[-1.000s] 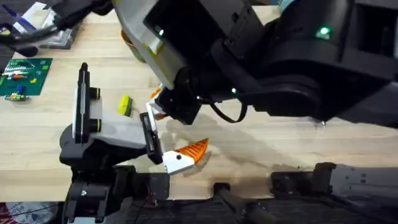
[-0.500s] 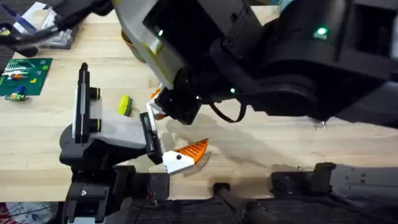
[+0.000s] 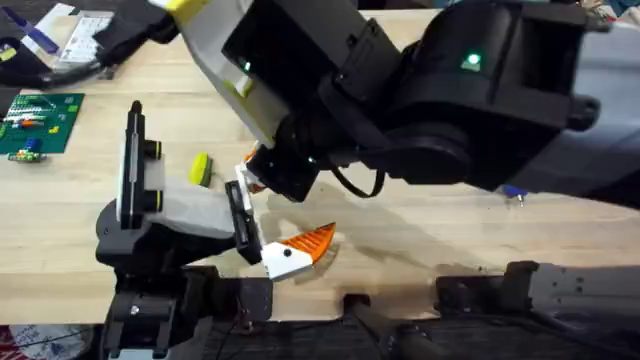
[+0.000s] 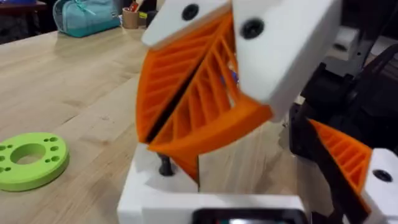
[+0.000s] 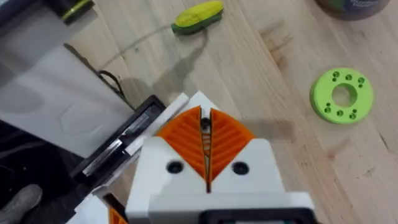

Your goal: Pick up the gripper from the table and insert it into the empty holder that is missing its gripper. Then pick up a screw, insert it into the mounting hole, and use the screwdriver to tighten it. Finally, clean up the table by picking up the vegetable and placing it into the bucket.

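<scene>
A gripper (image 3: pixel 298 250) finger is mounted on the holder (image 3: pixel 185 215) at its black end plate, orange tip pointing away from it. The right gripper (image 5: pixel 206 144), pads together on something thin, hangs just beyond the holder.

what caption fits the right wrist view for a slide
Right gripper, fingers closed, above the holder's black end plate, with a toy corn and green disc on the table.

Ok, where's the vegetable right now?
Overhead, the corn lies left of centre on the table, just beyond the holder and left of the right end effector.
</scene>
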Controlling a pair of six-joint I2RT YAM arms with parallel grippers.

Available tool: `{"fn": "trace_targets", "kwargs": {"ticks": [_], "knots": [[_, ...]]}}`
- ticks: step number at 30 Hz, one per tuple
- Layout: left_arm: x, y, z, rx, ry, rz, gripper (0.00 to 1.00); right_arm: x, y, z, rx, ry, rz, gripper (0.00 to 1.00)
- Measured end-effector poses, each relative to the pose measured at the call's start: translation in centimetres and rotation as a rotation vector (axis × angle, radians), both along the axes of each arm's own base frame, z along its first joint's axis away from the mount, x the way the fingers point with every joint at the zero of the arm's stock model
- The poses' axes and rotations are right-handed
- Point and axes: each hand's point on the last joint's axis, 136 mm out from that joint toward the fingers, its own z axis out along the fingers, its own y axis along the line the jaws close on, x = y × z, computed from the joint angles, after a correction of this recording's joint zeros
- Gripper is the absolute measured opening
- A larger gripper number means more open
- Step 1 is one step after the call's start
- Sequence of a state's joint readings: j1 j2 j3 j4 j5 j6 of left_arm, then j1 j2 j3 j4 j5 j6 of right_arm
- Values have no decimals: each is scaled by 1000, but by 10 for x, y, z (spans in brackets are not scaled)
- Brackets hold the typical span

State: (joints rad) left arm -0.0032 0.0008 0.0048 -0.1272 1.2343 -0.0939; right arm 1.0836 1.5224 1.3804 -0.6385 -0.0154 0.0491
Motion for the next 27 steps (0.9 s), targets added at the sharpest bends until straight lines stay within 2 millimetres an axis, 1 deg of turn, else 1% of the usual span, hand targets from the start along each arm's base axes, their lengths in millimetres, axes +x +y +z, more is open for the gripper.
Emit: {"fn": "trace_targets", "kwargs": {"ticks": [7,17,21,23,24,25,27], "knots": [[0,0,0,0,0,0,986,-3,-5,-4,-20,26,-17,11],[0,0,0,0,0,0,986,-2,-4,-5,-19,34,-26,11],[0,0,0,-3,12,2,986,-1,-2,-15,-39,44,-26,11],[1,0,-1,-7,26,6,986,0,-1,-17,-40,44,-27,11],[1,0,-1,-7,27,6,986,0,-1,-17,-40,45,-29,38],[1,0,-1,-7,26,5,986,0,-1,-17,-39,47,-31,108],[0,0,-1,-7,25,2,986,1,0,-18,-39,49,-34,321]]}}
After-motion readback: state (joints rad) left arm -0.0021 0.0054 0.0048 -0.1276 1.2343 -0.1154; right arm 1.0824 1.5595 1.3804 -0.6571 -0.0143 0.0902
